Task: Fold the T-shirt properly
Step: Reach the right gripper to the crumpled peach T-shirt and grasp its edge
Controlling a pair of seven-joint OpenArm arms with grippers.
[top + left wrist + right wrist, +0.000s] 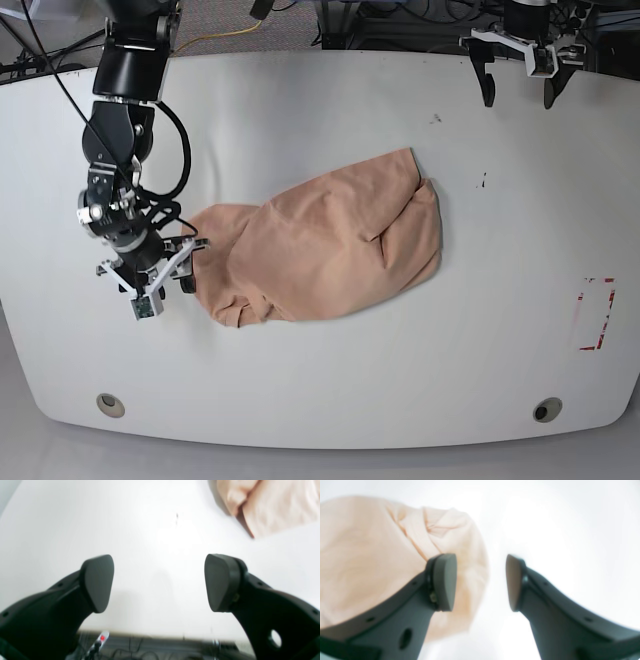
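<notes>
Blurrily, right tool (481, 582) gapes beside the rumpled T-shirt (320, 240), seemingly empty; left tool (159, 582) spread wide.

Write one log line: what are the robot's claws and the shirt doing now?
T-shirt: crumpled heap, unfolded on table | left claw: open, empty, away from shirt | right claw: open, empty, at shirt's edge

1. Peach-pink soft cotton T-shirt (325, 240) sits bunched up mid white table (330, 390).
2. Right gripper (165, 268) hangs just beside the shirt's edge, jaws apart.
3. Left gripper (519, 80) is well away at the table's far edge, spread wide.
</notes>
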